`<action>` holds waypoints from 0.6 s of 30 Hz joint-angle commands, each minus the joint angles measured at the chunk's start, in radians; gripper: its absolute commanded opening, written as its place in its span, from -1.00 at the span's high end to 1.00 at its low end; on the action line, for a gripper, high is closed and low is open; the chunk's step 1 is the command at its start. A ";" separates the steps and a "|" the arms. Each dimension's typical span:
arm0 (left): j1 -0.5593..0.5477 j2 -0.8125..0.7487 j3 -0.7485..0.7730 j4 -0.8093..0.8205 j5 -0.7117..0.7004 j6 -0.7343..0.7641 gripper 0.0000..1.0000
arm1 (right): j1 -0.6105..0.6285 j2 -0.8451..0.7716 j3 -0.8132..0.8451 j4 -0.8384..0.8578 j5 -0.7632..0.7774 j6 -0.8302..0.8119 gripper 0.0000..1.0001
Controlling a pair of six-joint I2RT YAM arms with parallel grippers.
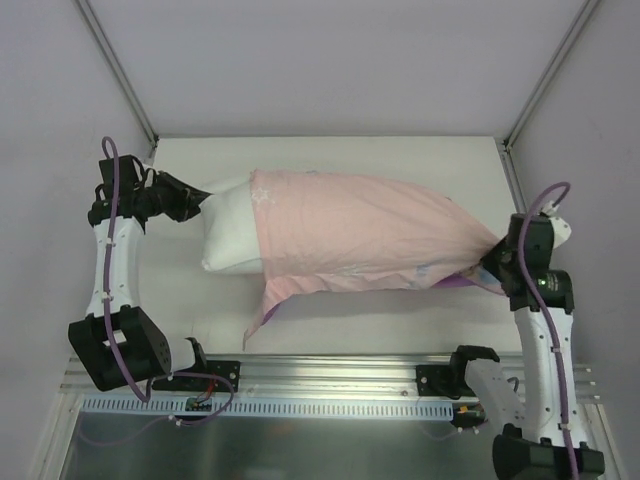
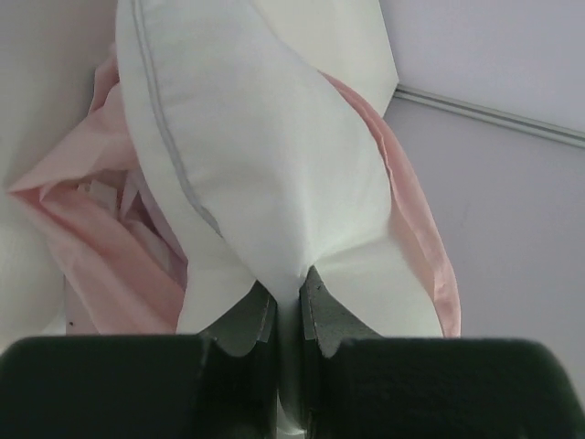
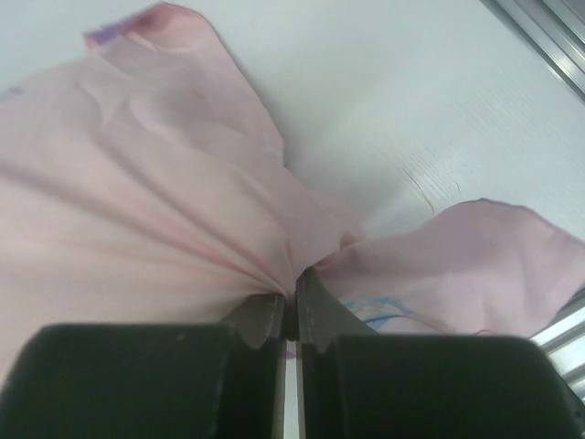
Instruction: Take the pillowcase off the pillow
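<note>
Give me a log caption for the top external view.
Mid-strip: left gripper pinches the exposed white pillow, right gripper clamps the pink pillowcase at the opposite end.

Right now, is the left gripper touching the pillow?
Touching. The left wrist view shows the left gripper closed on a pinched corner of the white pillow, with no gap visible.

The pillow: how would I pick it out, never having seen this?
On the white table seen from above, a long pink pillowcase lies across the middle. The pillow is the plump white block poking out of its left end, a corner pinched by the left gripper. Unlike the thin pink cloth, it is thick and plain.
</note>
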 commanded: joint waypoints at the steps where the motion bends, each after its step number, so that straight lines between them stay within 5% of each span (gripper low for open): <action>1: 0.108 -0.026 0.094 0.119 -0.033 -0.045 1.00 | -0.234 0.034 0.097 -0.055 0.004 -0.131 0.99; 8: 0.223 -0.050 0.087 0.119 0.033 -0.029 1.00 | -0.329 0.037 0.063 -0.039 -0.068 -0.158 0.99; 13: 0.226 -0.067 -0.005 0.119 0.047 0.013 1.00 | -0.329 -0.023 -0.119 -0.012 -0.094 -0.162 0.99; 18: 0.226 -0.069 -0.087 0.120 0.033 0.025 1.00 | -0.354 -0.031 -0.107 -0.013 -0.100 -0.162 0.99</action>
